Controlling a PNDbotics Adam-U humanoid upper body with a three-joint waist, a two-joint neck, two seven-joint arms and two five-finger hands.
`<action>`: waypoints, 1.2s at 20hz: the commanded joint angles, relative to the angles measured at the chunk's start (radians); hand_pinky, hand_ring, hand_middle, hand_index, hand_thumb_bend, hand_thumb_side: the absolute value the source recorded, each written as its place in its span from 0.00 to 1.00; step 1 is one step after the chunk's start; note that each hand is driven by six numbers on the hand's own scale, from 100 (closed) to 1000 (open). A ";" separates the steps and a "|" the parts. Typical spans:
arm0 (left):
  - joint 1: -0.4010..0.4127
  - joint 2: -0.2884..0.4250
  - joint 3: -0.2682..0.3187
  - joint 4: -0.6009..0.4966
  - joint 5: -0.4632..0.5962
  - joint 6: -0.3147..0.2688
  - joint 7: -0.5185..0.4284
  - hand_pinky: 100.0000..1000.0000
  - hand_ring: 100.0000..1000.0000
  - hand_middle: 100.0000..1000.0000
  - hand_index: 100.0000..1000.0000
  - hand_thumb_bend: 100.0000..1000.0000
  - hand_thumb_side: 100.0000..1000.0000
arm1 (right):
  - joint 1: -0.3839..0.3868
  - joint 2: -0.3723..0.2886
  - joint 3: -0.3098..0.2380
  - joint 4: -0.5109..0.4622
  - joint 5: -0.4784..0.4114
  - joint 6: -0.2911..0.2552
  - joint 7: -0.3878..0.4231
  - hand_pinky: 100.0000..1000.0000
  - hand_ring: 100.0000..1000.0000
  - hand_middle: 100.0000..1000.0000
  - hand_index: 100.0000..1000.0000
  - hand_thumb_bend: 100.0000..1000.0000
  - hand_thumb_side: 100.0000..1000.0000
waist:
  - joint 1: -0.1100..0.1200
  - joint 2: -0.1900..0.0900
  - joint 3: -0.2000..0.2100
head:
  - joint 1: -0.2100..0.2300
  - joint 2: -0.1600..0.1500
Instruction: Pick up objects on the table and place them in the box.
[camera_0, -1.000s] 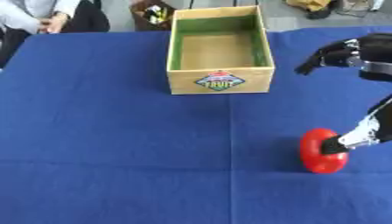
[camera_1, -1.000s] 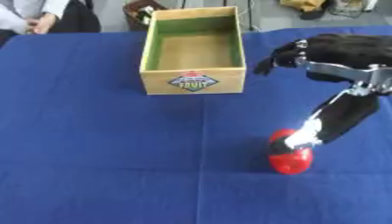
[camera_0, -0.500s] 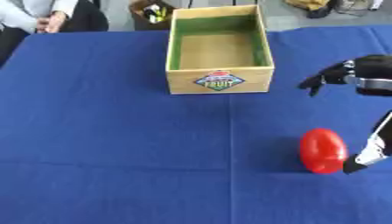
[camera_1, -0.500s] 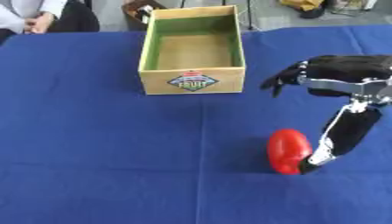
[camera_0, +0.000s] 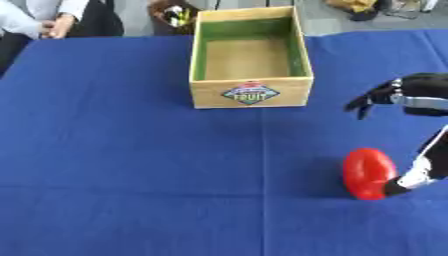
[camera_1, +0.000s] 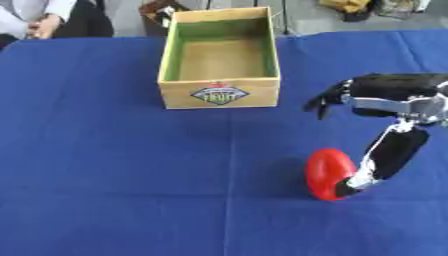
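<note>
Blue surface (camera_0: 131, 165); box (camera_0: 249, 55) at 12 o'clock holds nothing, red object (camera_1: 330, 173) at 4 o'clock. Right robot hand (camera_1: 331, 96) hovers above it, fingers drooped, relaxed, holding nothing. Risk: a dark part touches the object's right side and could roll it away. Right eye view shows more of that arm; left eye crops it.

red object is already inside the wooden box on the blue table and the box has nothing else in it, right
Not quite. The red object is not in the box; it lies on the blue table, well in front of the wooden box and to its right, next to the robot hand. The right eye view shows this. The box holds nothing at all.
</note>
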 joint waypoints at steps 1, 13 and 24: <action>-0.008 0.008 0.000 -0.018 -0.005 -0.002 -0.004 0.29 0.35 0.44 0.76 0.35 0.74 | 0.001 -0.006 0.003 0.016 0.033 0.019 -0.005 0.86 0.90 0.69 0.91 0.68 0.30 | -0.001 -0.013 0.002 | -0.004 -0.015; -0.010 0.000 0.001 -0.018 -0.007 -0.001 -0.008 0.29 0.35 0.44 0.76 0.35 0.73 | 0.040 0.016 0.025 0.060 0.067 0.037 -0.001 0.87 0.90 0.67 0.88 0.66 0.24 | 0.003 -0.003 0.002 | -0.009 -0.020; -0.011 -0.004 0.001 -0.018 -0.008 -0.001 -0.012 0.29 0.35 0.44 0.76 0.35 0.73 | 0.050 0.025 0.033 0.097 0.126 0.043 -0.022 0.85 0.89 0.63 0.82 0.60 0.29 | 0.005 0.004 0.004 | -0.014 -0.026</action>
